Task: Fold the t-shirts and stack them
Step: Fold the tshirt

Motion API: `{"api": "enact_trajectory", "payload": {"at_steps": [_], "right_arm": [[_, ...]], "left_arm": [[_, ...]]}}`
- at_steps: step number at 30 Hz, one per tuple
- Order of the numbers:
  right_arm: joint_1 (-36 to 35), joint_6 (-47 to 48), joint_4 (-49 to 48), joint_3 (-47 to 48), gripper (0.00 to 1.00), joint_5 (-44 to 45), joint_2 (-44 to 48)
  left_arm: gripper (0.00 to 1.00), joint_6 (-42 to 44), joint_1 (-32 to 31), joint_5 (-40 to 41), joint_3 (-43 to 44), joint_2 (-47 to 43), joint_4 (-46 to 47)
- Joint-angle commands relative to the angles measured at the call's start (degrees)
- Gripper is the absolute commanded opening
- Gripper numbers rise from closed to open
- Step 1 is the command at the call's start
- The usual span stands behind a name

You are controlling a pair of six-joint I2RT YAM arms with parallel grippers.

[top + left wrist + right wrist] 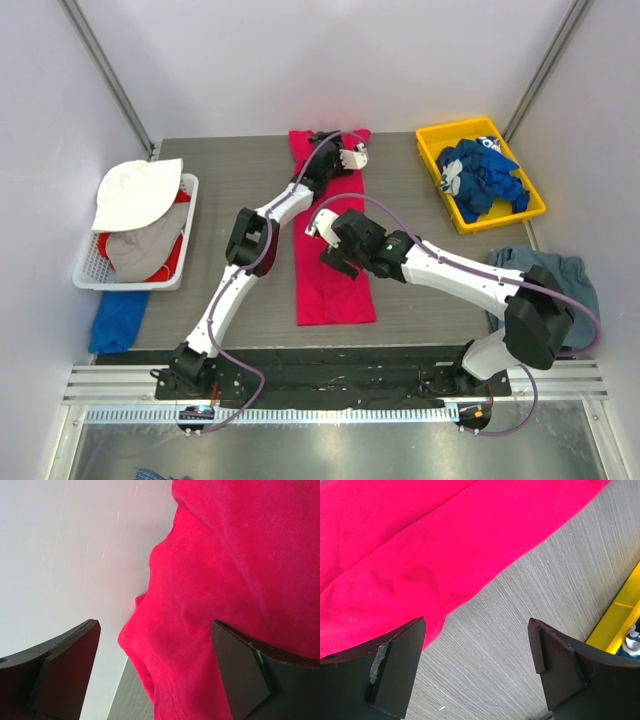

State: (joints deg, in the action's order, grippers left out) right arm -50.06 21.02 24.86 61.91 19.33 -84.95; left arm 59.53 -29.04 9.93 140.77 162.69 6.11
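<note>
**Pink-red shirt: lengthwise fold done, cross fold pending**

**Top external view.** The bright pink-red cotton t-shirt (335, 300) is lying as a long narrow strip down the middle of the grey wood-grain table (220, 200), running from the far edge toward the near edge. The left gripper (355, 150) is hovering over the strip's far end. The right gripper (335, 262) is hovering over its middle. Judged from this layout, the sleeves are already folded in and the end-to-end fold is the step in hand.

**Left wrist view.** The left gripper (155, 665) is standing with jaws apart, and a hemmed corner of the shirt (225, 555) is sitting between them, not clamped. The next move probably calls for closing on this corner.

**Right wrist view.** The right gripper (480, 670) is also spread wide, above the cloth at the shirt's middle, holding nothing. It probably needs to lower onto the cloth.

**Surroundings.** A yellow plastic tray (430, 140) of crumpled royal blue shirts (480, 175) is waiting far right. A slate grey-blue shirt (575, 275) is lying near right, partly under the right arm. A white mesh basket (85, 265) of cloths is standing left. None is blocking the fold path.
</note>
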Motion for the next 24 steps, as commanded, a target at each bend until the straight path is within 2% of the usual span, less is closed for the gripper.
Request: {"api": "enact_trajectory", "payload": {"at_steps": [1,4,9,12,13,14,15,16,19,21,22,23,24], "right_arm": [[0.2,-0.4,-2.1,-0.4,0.92,0.4,3.7],[0.3,-0.7,-2.4,-1.4,0.92,1.0,5.8],[1.3,-0.6,-1.7,-4.7,0.92,0.4,10.7],[2.4,0.0,-1.9,-7.5,0.91,-0.5,14.0],[2.6,0.3,-1.8,-8.1,0.9,-0.3,14.7],[2.8,0.3,-1.9,-9.5,0.89,-0.3,15.0],[3.4,0.5,-2.2,-10.3,0.88,-0.3,15.2],[3.7,0.6,-2.3,-10.9,0.88,-0.3,15.3],[5.8,-0.4,-2.4,-13.4,0.87,-3.4,16.5],[6.2,-1.3,-1.7,-14.3,0.84,-6.0,15.7],[6.4,-1.9,-1.2,-14.5,0.79,-6.8,15.3],[6.5,-2.1,-1.0,-15.3,0.67,-7.3,14.9],[6.4,-2.3,-0.8,-15.6,0.63,-8.7,14.1]], "left_arm": [[1.0,-5.0,-0.4,1.6,-6.3,-4.6,5.8],[1.0,-7.7,-0.8,4.9,-10.3,-9.9,6.2],[1.0,-12.5,-1.7,8.4,-20.5,-25.3,1.5],[1.0,-16.0,-2.1,8.7,-29.2,-36.8,-5.9],[1.0,-16.8,-2.3,8.6,-34.6,-39.7,-11.5],[1.0,-18.7,-2.5,8.6,-37.6,-42.5,-13.7],[1.0,-19.4,-2.8,7.9,-40.9,-49.0,-15.8],[1.0,-20.0,-3.0,8.0,-47.3,-52.0,-19.6],[1.0,-25.6,-3.5,3.8,-57.3,-63.8,-30.2],[0.99,-30.2,-3.8,0.5,-60.9,-67.9,-39.1],[0.97,-31.0,-4.3,-3.0,-64.4,-71.8,-42.0],[0.95,-31.6,-5.3,-4.6,-66.2,-73.5,-44.4],[0.92,-32.3,-6.0,-5.7,-68.1,-75.3,-47.1]]}}
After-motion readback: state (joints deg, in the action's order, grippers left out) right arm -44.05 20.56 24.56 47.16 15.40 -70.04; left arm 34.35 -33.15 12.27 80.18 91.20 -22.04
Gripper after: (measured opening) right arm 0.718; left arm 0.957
